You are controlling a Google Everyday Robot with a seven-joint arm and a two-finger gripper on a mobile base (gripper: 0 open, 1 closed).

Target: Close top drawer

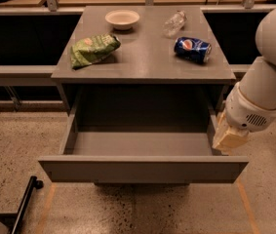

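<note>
Gripper, cream-coloured on the end of the white arm, hung at the right end of the top drawer, just beside its right wall near the front corner. Whether it was apart or together could not be told. That top drawer stood pulled well out of the grey cabinet, front panel nearest the camera, and on the cabinet top sat a white bowl, a green chip bag, a clear plastic bottle lying down and a blue soda can on its side.
</note>
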